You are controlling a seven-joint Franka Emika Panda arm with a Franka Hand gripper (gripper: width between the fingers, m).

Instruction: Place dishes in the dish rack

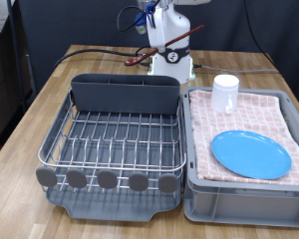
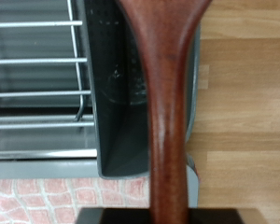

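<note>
Gripper [image 1: 171,45], apparently clamped on wooden spoon [image 1: 175,43], hovers above dish rack [image 1: 115,139] utensil compartment [image 1: 125,95]; keep handle slanted, centred w/ slot.

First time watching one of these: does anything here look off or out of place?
Nothing stands out. The gripper holds the wooden spoon above the dish rack; plate and cup rest neatly on the checked cloth.
</note>
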